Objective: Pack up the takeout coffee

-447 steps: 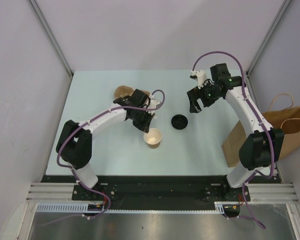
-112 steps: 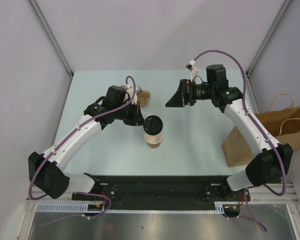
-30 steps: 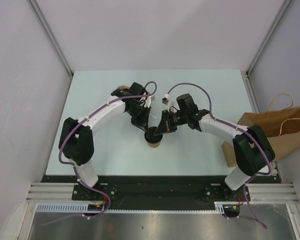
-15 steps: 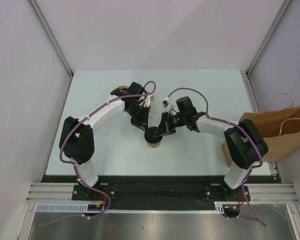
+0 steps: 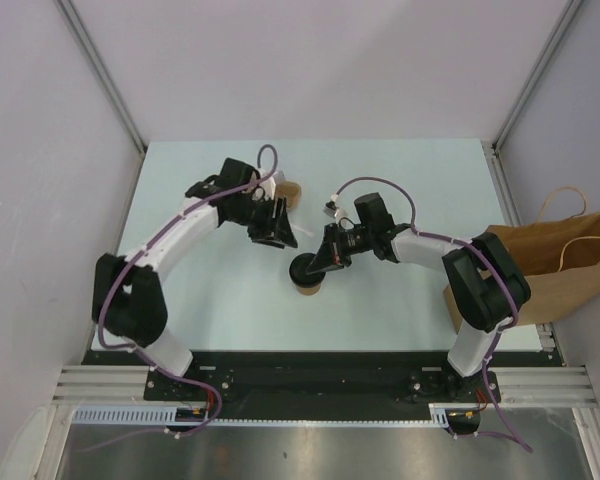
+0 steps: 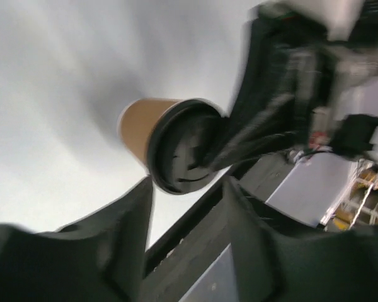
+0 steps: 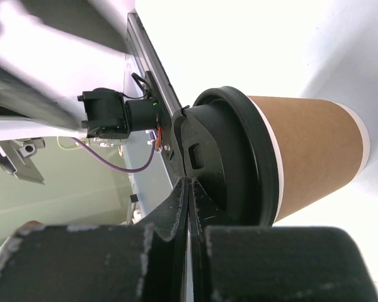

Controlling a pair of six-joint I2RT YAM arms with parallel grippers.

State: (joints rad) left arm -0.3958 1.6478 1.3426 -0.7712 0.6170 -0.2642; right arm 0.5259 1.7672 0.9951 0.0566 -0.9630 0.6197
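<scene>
Top view: your takeout coffee (image 5: 307, 288) stands upright on the pale, smooth bench (image 5: 400, 180), near-centre, round black plastic lid (image 5: 302, 268) on top. The right tool (image 5: 317, 264) comes in from the right and sits against the lid's right side. The left tool (image 5: 278, 232) hangs apart from the cup, to its upper left. A bit of brown pulp carrier (image 5: 291, 192) shows just beyond the left wrist. The creased brown paper bag (image 5: 540, 275) with string handles stands at the bench's right edge, well apart from the cup.

Left wrist view, blurred: tan kraft cup wall (image 6: 137, 129) and glossy lid (image 6: 183, 154) show beyond the tool's fingers (image 6: 129, 214). They are spread, nothing between them. The dark mass of the right tool (image 6: 258, 126) touches the lid's right edge.

Right wrist view, sharp: the matte black fingers (image 7: 170, 217) are pressed together, only a thin seam between, tips on the lid's recessed top (image 7: 205, 157). The lid rim is seated on the cup's pale rolled lip. The kraft wall (image 7: 309, 148) tapers smoothly to the base.
</scene>
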